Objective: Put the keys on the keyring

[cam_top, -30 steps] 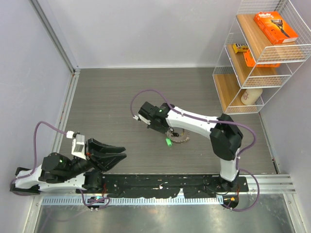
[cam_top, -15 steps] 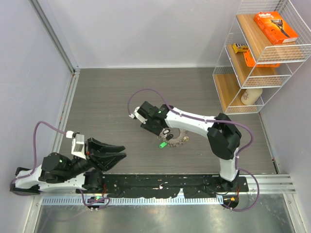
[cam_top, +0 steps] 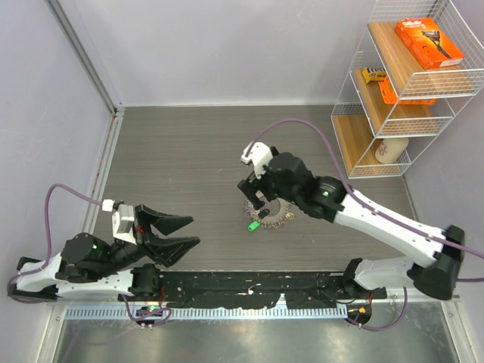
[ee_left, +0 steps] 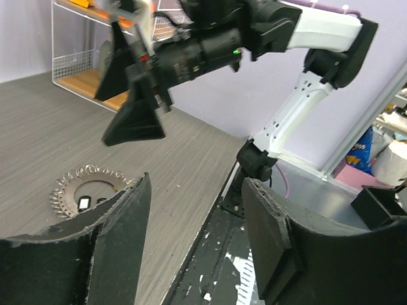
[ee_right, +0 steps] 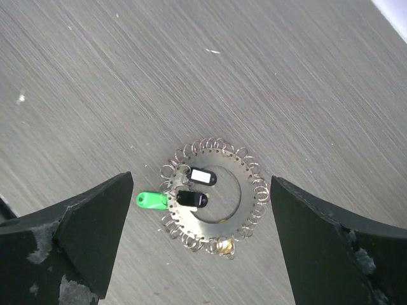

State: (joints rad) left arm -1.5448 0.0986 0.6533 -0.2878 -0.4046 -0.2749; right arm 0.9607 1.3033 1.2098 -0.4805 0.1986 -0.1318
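Right gripper (cam_top: pixel 255 200) hangs straight above the keyring (ee_right: pixel 213 197), jaws wide apart and empty. The ring lies flat on the table (cam_top: pixel 189 151), centred between the fingers in the wrist view, with the green tag (ee_right: pixel 151 201) sticking out toward the left-hand finger and what look like two black-headed keys (ee_right: pixel 192 199) inside the loop. Left gripper (cam_top: pixel 193 231) is parted, empty, well apart near its base, so the right arm is nearer.

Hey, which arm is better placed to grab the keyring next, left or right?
Right. The right end effector hangs open directly over the keyring, which sits centred in its wrist view. The left end effector is far off, near the front-left corner of the table.
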